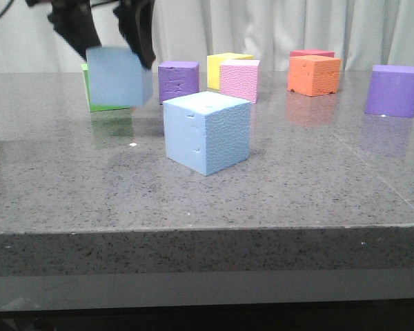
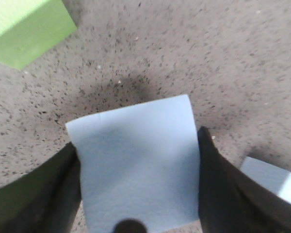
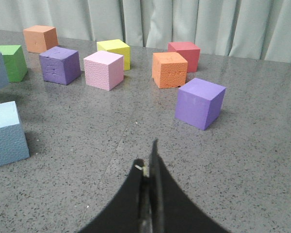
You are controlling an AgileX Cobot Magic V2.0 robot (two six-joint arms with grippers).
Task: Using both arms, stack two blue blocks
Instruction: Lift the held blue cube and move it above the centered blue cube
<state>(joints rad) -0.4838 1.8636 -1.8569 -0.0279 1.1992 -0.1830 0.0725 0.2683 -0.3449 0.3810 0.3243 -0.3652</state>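
The left gripper clamps one blue block between its two black fingers and holds it clear of the grey stone table, a dark shadow on the surface below it. In the left wrist view the fingers press flat against opposite faces of the held cube, which fills the gap between them. Directly behind the lifted cube a green cube stands on the table, mostly hidden by it in the front view.

The second blue block rests on the table nearer the front edge and to the right of the held one, lower than it and apart from it; a corner of it shows beside one finger in the left wrist view. Behind that block stand a purple cube, a pink cube and a yellow cube, close together. Further right sit an orange cube with a red cube behind it, and a second purple cube near the table's right side. A second orange cube sits at the back in the right wrist view.

The right gripper hangs above bare table well apart from both blue blocks, its fingers pressed together with nothing between them. Pale curtains close the background.
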